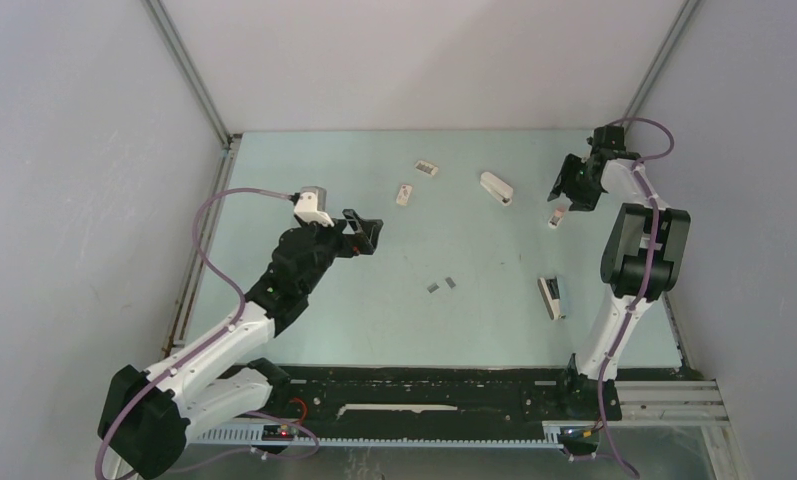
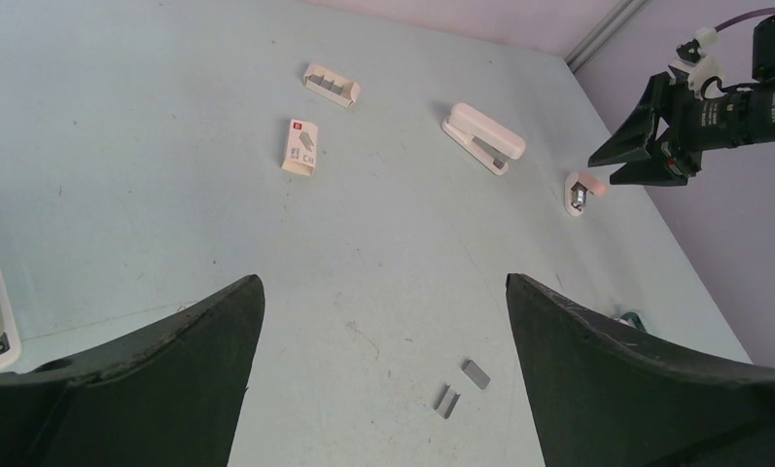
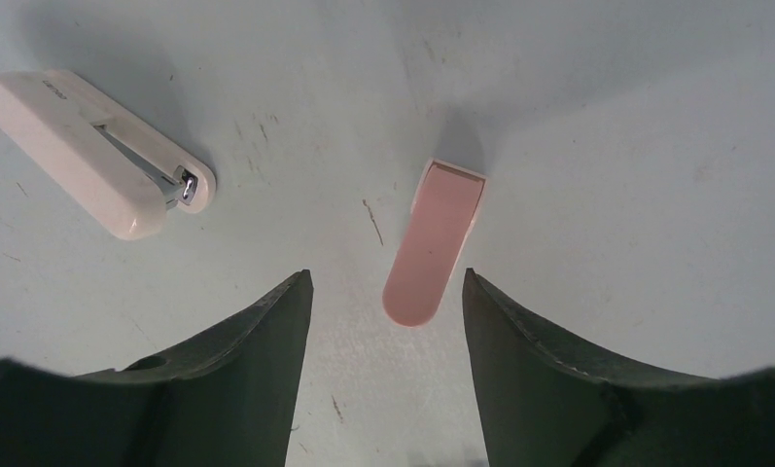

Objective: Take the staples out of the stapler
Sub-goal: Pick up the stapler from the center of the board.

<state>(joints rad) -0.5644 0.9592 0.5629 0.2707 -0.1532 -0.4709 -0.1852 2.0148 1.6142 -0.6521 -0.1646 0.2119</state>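
A small pink stapler (image 3: 434,243) lies flat on the pale green table (image 1: 324,300) at the far right (image 1: 554,217). My right gripper (image 3: 385,287) hovers over it, open, and the stapler's rounded near end reaches just between the fingertips with a gap on each side. Two short grey strips of staples (image 2: 446,400) (image 2: 475,374) lie loose near the table's middle (image 1: 442,285). My left gripper (image 2: 383,292) is open and holds nothing, above the table to the left of them (image 1: 372,235). The left wrist view also shows the right gripper (image 2: 646,146) beside the pink stapler (image 2: 581,191).
A white stapler (image 1: 496,187) lies left of the pink one (image 3: 96,154). A third stapler (image 1: 552,297) lies near the right arm's base. Two small white boxes (image 2: 301,148) (image 2: 332,84) sit at the back centre. Grey walls close in the table on three sides.
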